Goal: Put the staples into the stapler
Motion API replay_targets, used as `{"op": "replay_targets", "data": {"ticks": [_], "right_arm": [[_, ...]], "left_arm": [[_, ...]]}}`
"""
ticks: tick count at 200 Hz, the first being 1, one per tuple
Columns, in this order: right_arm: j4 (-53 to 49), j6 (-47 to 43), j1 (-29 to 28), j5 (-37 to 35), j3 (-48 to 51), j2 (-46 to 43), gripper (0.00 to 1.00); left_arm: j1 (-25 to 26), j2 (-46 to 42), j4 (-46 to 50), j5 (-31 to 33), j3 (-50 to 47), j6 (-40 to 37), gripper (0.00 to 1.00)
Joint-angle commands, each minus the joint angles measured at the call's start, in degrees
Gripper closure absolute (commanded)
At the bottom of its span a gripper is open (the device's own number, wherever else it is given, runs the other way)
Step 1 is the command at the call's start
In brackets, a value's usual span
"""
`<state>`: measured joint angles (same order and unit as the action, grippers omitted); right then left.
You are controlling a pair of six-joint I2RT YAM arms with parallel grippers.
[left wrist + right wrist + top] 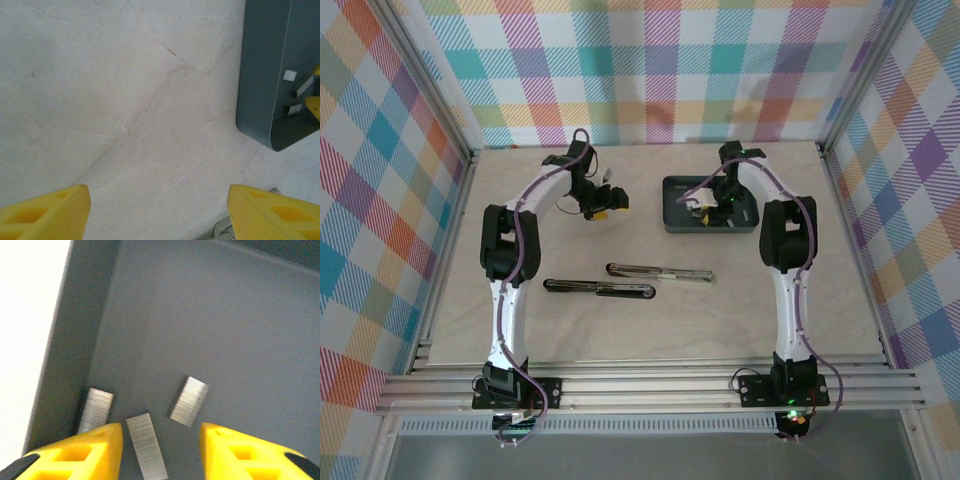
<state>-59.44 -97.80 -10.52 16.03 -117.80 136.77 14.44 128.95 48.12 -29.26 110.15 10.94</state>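
Three staples strips lie on the floor of a dark grey tray [240,330]: one by the left wall [95,410], one in the middle [146,452], one to the right [189,401]. My right gripper [161,440] hangs low over them, open, its yellow fingers on either side of the middle strip without touching it. Two staplers lie opened out flat in mid-table. My left gripper [159,200] hovers open over bare table left of the tray [265,75], nothing between its fingers.
The tray [710,205] sits at the back right of the pale marbled table [640,330]. Checked walls and metal frame posts close in the table on three sides. My left gripper [605,205] and right gripper [700,205] are about a tray's length apart.
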Motion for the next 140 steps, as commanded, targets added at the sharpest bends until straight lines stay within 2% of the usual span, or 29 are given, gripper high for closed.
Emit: {"op": "replay_targets", "data": {"ticks": [1,40,140], "right_arm": [[-3.64,-1.92,-0.37,1.24,-1.69,1.38,0.55],[-3.92,-1.73,-0.37,-0.53,-2.25,1.88,0.56],[-4.09,-0.24,-0.37,-4.23,-4.56,4.55,0.65]], "left_arm": [[-0.37,0.17,1.27,0.27,-0.02,0.32,0.27],[-0.37,0.16,1.1,0.17,-0.33,0.46,0.27],[-0.36,0.34,0.66,0.02,-0.38,1.01,0.27]]}}
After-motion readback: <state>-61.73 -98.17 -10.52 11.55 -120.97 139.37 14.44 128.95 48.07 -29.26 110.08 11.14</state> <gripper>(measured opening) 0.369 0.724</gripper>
